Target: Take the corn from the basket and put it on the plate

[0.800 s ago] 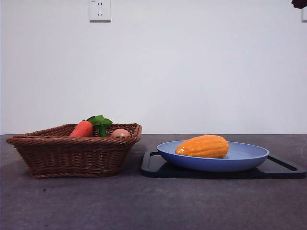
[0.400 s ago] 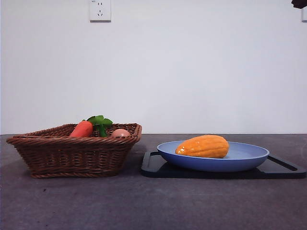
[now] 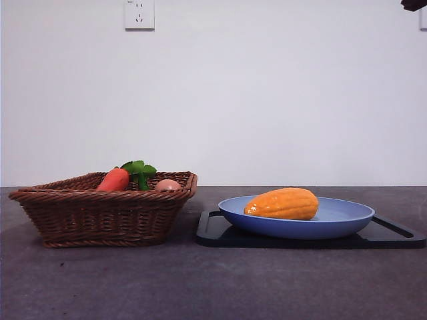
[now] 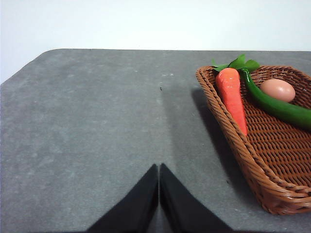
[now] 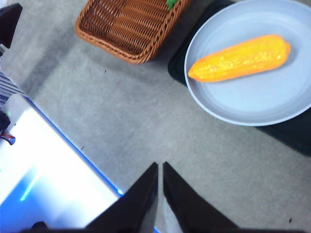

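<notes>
The yellow-orange corn [image 3: 282,204] [image 5: 240,58] lies on the light-blue plate [image 3: 347,220] [image 5: 252,104], apart from both grippers. The brown wicker basket [image 3: 100,213] [image 4: 272,160] [image 5: 131,24] stands to the plate's left. My right gripper [image 5: 160,167] is shut, empty, high above the table near the plate; in the front view only a black tip [image 3: 413,4] shows at the top right corner. My left gripper [image 4: 159,170] is shut, empty, over bare table beside the basket.
In the basket lie a red-orange carrot [image 3: 115,179] [image 4: 232,97] with green leaves, a tan egg [image 3: 167,185] [image 4: 277,89] and a green vegetable [image 4: 277,108]. A flat black tray [image 3: 217,233] [image 5: 291,131] sits under the plate. The table's edge [image 5: 73,141] runs beside the right gripper.
The black tip at the top right corner has shifted slightly to the left. The corn, plate and basket have not moved.
</notes>
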Controlling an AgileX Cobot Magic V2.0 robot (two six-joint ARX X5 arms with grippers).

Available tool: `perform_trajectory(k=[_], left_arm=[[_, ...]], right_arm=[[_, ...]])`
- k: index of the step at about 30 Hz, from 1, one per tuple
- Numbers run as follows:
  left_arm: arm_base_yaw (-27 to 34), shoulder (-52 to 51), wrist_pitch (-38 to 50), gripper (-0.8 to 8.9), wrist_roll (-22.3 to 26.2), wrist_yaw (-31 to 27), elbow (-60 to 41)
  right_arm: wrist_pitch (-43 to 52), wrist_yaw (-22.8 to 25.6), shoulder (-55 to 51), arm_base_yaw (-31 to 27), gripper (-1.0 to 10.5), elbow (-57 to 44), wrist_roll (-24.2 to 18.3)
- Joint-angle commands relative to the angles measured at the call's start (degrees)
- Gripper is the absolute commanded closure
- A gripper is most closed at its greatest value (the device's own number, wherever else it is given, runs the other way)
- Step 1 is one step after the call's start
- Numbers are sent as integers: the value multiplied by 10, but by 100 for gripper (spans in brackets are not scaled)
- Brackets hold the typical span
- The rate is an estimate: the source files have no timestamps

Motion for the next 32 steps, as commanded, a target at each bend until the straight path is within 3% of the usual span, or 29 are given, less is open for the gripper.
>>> perform_trajectory(k=[1, 19, 25, 32], left_arm=[[2, -1, -2, 807, -3, 2, -16], [2, -1, -2, 807, -3, 2, -16], [2, -1, -2, 807, -3, 2, -16], [2, -1, -2, 807, -3, 2, -16]], right_arm=[[12, -1, 5, 1, 945, 12, -5], [24, -1, 5, 1, 945, 12, -13], [170, 2, -33, -57, 945, -9, -67], [381, 1, -147, -142, 945, -146, -42]])
